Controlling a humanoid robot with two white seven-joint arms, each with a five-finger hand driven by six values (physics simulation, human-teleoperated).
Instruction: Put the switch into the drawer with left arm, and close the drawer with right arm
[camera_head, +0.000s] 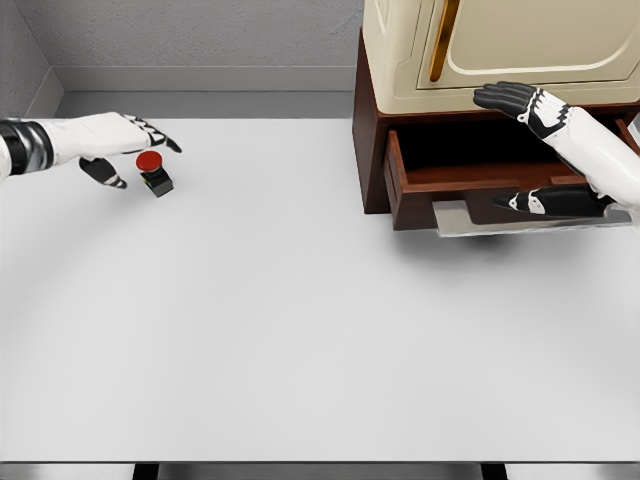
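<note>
White desk (300, 330), bare near the front edge. Further back on the left, switch (155, 175) with red button on black base, standing on the desk, not lifted. Left robot hand (120, 150) right beside it, fingers spread around it, thumb low, not closed on it. On the right, brown drawer (480, 175) pulled open, grey handle plate at its front. Right robot hand (515, 100) hovers over the drawer, fingers extended, holding nothing. Cream cabinet (500, 45) on top behind.
</note>
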